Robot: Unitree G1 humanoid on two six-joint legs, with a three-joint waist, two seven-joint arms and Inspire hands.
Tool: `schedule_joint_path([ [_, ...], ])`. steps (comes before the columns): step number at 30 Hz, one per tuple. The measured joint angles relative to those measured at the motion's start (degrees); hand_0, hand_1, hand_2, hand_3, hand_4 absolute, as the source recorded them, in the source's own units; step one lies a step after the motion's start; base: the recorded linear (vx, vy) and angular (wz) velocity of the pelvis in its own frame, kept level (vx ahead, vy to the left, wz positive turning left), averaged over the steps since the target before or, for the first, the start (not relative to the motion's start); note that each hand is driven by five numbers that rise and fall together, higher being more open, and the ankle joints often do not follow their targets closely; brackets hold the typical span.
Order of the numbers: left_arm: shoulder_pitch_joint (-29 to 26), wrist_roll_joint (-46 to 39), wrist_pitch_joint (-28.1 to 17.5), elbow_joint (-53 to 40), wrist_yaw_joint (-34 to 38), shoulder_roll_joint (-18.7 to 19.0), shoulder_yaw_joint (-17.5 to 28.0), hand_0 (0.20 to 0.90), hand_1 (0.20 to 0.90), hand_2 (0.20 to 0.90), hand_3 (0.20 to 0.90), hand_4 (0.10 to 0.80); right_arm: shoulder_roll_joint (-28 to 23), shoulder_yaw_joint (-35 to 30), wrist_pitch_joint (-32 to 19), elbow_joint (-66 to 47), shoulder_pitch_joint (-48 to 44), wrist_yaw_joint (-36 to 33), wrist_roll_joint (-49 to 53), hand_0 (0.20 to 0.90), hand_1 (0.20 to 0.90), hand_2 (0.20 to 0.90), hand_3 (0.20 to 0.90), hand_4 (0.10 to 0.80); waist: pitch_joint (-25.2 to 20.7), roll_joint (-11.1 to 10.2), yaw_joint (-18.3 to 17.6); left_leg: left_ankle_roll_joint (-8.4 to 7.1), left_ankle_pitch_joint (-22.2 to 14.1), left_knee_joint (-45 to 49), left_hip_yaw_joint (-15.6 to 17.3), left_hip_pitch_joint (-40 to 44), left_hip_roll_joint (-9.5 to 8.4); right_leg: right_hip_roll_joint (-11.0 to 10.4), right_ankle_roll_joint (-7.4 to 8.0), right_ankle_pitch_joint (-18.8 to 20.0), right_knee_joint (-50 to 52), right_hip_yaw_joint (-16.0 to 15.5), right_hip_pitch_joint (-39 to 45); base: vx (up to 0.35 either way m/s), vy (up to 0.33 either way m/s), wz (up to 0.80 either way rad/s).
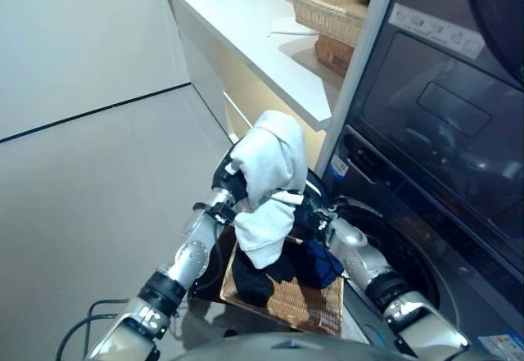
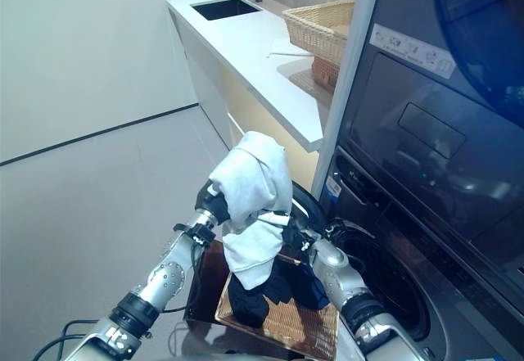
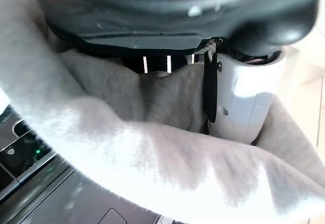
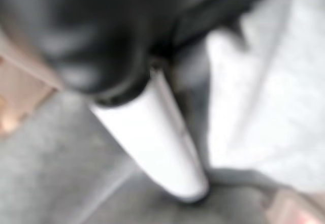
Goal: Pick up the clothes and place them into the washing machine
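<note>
A white garment point(image 1: 270, 185) hangs draped over the left hand point(image 1: 232, 182), raised above a wicker basket point(image 1: 299, 302) of dark clothes point(image 1: 315, 263), near the washing machine point(image 1: 426, 214). The left hand's fingers curl around the cloth. The right hand point(image 1: 315, 218) sits beside it; its grip cannot be told.

Head stereo downward; wrist views close-up.

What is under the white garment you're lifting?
Below the white garment sits a woven basket, with dark clothes still in it. The left hand is wrapped by the garment; the right hand is visible beside it.
</note>
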Motion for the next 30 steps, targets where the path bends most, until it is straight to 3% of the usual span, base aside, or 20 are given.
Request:
schedule_joint_path([
  [1, 0.34, 0.5, 0.0, 0.0, 0.05, 0.02, 0.12, 0.823, 0.823, 0.823, 0.823, 0.745, 0.38, -0.21, -0.23, -0.04, 0.37, -0.94, 0.33, 0.2, 0.2, 0.2, 0.2, 0.3, 0.0, 0.0, -0.03, 0.0, -0.01, 0.0, 0.03, 0.0, 0.01, 0.0, 0.0, 0.0, 0.0, 0.03, -0.01, 0.01, 0.005, -0.05],
  [2, 0.52, 0.68, 0.0, 0.0, 0.07, 0.25, 0.18, 0.9, 0.9, 0.9, 0.9, 0.8, 0.56, -0.75, -0.24, -0.15, 0.65, -1.07, 0.34, 0.2, 0.2, 0.2, 0.2, 0.3, 0.0, 0.0, -0.12, 0.0, -0.01, -0.01, 0.05, 0.0, 0.01, 0.0, 0.0, 0.0, 0.0, 0.08, -0.03, 0.011, 0.004, -0.06],
  [11, 2.46, 4.44, -0.03, 0.01, 1.31, -0.62, 2.96, 0.9, 0.9, 0.9, 0.9, 0.8, 1.14, -6.42, -2.35, -1.8, 2.25, -4.78, 0.35, 0.2, 0.2, 0.2, 0.2, 0.3, 0.0, 0.0, -0.15, 0.02, -0.04, -0.01, 0.58, 0.0, 0.05, 0.03, 0.01, 0.0, -0.01, 0.67, -0.28, 0.002, 0.003, -0.03],
  [30, 2.91, 10.46, -0.35, 4.47, 4.55, -1.2, 9.05, 0.9, 0.9, 0.9, 0.9, 0.8, 1.4, -9.02, -3.25, -8.42, 6.93, -8.05, -4.97, 0.2, 0.2, 0.2, 0.2, 0.3, 0.02, -0.02, -1.14, 0.16, -0.34, -0.03, 1.58, -0.1, 0.08, 0.04, 0.06, 0.02, -0.03, 1.4, -0.85, 0.001, 0.005, -0.04],
])
